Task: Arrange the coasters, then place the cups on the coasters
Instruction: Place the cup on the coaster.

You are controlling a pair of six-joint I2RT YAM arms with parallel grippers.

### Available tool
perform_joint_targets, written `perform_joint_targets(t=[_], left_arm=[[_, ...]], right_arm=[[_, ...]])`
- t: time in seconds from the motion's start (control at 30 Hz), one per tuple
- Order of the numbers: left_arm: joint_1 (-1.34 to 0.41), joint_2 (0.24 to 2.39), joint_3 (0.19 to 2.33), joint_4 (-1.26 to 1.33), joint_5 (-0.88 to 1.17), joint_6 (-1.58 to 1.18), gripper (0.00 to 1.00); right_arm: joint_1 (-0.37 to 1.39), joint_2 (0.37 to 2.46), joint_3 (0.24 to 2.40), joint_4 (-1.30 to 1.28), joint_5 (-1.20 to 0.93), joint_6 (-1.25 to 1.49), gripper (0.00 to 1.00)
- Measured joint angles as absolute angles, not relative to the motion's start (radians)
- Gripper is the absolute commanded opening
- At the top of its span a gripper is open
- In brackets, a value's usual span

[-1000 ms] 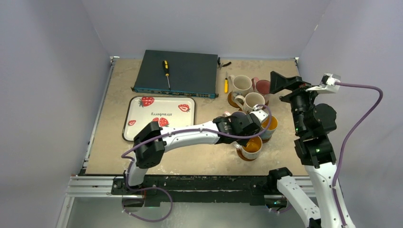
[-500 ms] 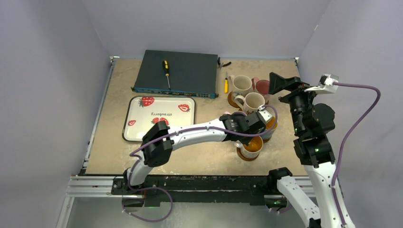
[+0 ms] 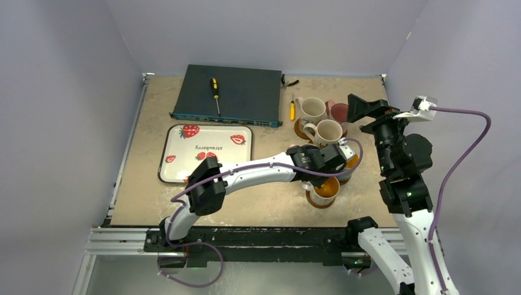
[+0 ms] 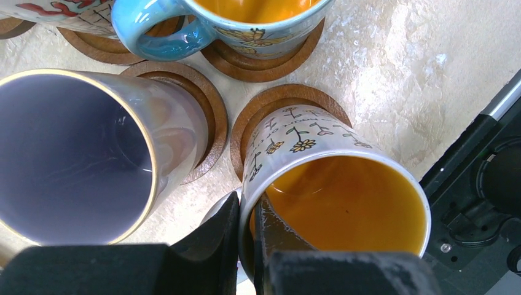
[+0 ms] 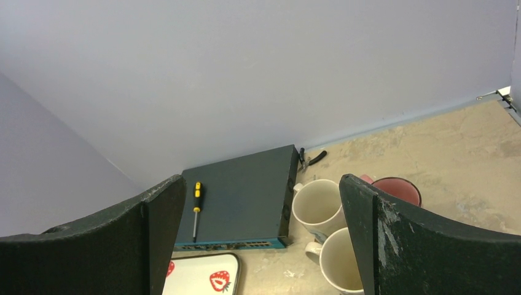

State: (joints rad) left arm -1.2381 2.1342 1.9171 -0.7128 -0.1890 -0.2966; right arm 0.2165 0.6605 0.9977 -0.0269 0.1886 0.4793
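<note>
Left tool [image 4: 247, 236] clamped on the rim of the floral orange-inside mug [image 4: 344, 196], base on its coaster [image 4: 273, 101], 4 o'clock on the surface [image 3: 258, 206]. Purple-inside mug [image 4: 74, 153] at its 11 o'clock, blue mug [image 4: 246, 24] at 1 to 2. Right tool [image 5: 261, 184] raised, fingers wide apart, holding nothing.

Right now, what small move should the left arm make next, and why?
Probably open the left gripper and lift clear: it pinches the rim of the flower-print mug, whose base already looks seated on its coaster.
</note>
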Motion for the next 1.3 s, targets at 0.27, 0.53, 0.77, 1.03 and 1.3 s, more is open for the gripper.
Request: perform_joint_targets(t=[0.27, 0.53, 0.77, 1.03, 1.3], left_arm=[[-1.237, 2.164, 1.962, -0.728, -0.182, -0.268, 0.0], [-1.231, 2.18, 1.984, -0.729, -0.179, -0.264, 0.0], [-1.23, 2.195, 2.012, -0.746, -0.18, -0.25, 0.04], [-1.224, 2.196, 2.039, -0.756, -0.196, -0.25, 0.31], [-1.219, 2.196, 2.05, -0.744, -0.198, -0.25, 0.37]], right_arm=[[0.216, 0.661, 0.995, -0.027, 0.188, 0.479, 0.98], [0.216, 0.661, 0.994, -0.027, 0.188, 0.479, 0.98], [0.216, 0.661, 0.994, -0.027, 0.188, 0.479, 0.98], [0.216, 0.667, 0.994, -0.027, 0.188, 0.479, 0.98], [0.216, 0.667, 0.994, -0.027, 0.188, 0.479, 0.98]])
